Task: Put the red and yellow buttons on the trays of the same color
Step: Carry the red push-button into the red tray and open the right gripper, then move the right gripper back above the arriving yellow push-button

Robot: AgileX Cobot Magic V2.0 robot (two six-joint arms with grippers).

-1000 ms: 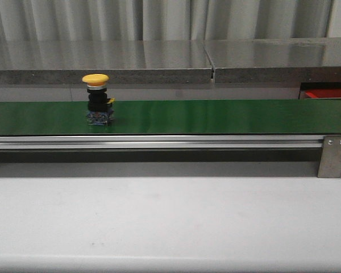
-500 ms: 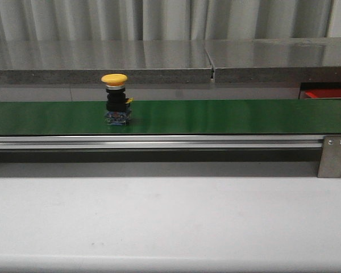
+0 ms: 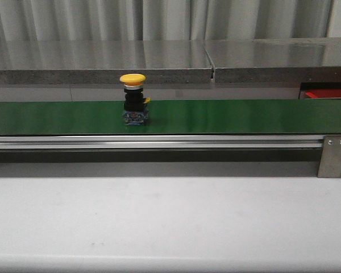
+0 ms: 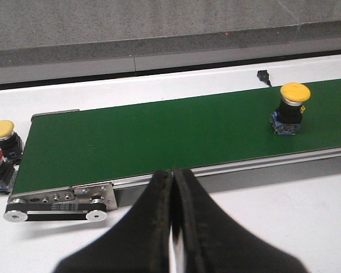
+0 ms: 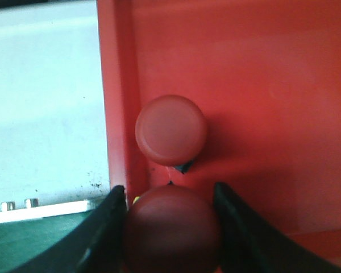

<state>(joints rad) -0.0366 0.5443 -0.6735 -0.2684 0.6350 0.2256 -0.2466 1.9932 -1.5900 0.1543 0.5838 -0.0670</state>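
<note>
A red button (image 5: 171, 230) sits between the fingers of the right gripper (image 5: 169, 227), which grips it over the red tray (image 5: 261, 85), just beside a second red button (image 5: 171, 129) resting in that tray near its wall. On the green conveyor belt (image 3: 227, 116), a yellow button (image 3: 134, 99) stands upright. The left gripper (image 4: 172, 196) hovers well apart from it, near the belt's edge, fingers pressed together and holding nothing.
</note>
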